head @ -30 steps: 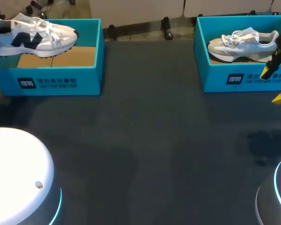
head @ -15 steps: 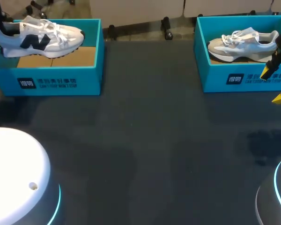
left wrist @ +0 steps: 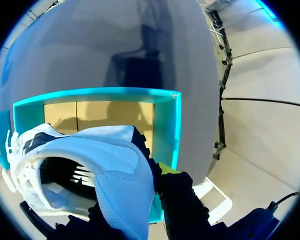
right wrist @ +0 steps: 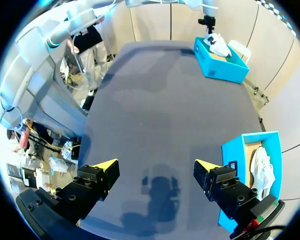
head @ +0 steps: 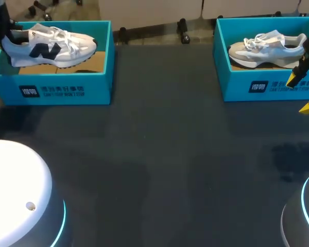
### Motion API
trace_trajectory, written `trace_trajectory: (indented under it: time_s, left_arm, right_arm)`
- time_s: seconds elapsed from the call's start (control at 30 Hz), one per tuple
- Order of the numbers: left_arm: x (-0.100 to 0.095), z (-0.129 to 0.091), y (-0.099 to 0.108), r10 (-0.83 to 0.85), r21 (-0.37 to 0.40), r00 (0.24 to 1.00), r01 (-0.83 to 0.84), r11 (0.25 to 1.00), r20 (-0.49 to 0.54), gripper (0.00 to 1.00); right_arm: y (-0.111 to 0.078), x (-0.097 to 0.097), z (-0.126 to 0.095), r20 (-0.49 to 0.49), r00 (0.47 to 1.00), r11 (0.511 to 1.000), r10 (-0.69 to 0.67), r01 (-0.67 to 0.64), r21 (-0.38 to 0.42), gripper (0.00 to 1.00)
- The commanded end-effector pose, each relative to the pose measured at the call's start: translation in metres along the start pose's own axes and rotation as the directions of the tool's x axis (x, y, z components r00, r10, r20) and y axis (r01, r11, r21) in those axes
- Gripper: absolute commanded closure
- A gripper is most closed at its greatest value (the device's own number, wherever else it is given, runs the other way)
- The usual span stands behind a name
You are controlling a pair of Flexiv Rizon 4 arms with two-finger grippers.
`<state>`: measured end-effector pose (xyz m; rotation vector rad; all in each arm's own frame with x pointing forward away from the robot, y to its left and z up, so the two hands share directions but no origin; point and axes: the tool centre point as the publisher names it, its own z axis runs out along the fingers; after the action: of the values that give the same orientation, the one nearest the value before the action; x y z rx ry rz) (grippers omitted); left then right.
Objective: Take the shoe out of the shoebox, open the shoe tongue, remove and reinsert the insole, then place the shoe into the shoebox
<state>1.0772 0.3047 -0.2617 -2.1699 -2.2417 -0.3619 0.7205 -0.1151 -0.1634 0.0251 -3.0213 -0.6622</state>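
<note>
White sneaker (head: 49, 45) is gripped at the heel by the left gripper (left wrist: 140, 192), over its teal shoebox (head: 62, 88) (not yet clear). Sole could be caught on the box wall and the sneaker pulled loose. The right gripper (right wrist: 157, 167) is open, empty.

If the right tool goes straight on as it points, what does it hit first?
Likely the bare table, ahead of the right tool, whose fingers stand open; the shoebox lies beside it, out of line.
</note>
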Motion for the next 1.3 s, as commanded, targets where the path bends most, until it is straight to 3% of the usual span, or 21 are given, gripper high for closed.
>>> trace_trajectory:
  time_s: [0.03,0.63,1.3]
  left_arm:
    - [-0.005,0.012,0.005,-0.004,0.003,1.0,0.004,1.0,-0.005,1.0]
    - [-0.015,0.045,0.009,0.006,0.007,1.0,-0.006,1.0,0.006,1.0]
    - [-0.01,0.076,-0.008,0.03,0.046,1.0,-0.029,0.999,-0.007,1.0]
  right_arm:
    - [0.0,-0.001,0.001,-0.002,1.0,1.0,0.001,-0.001,0.003,0.0]
    - [0.0,-0.001,0.001,-0.002,1.0,1.0,0.001,-0.001,0.003,0.0]
    - [0.0,-0.001,0.001,-0.002,1.0,1.0,0.001,-0.001,0.003,0.0]
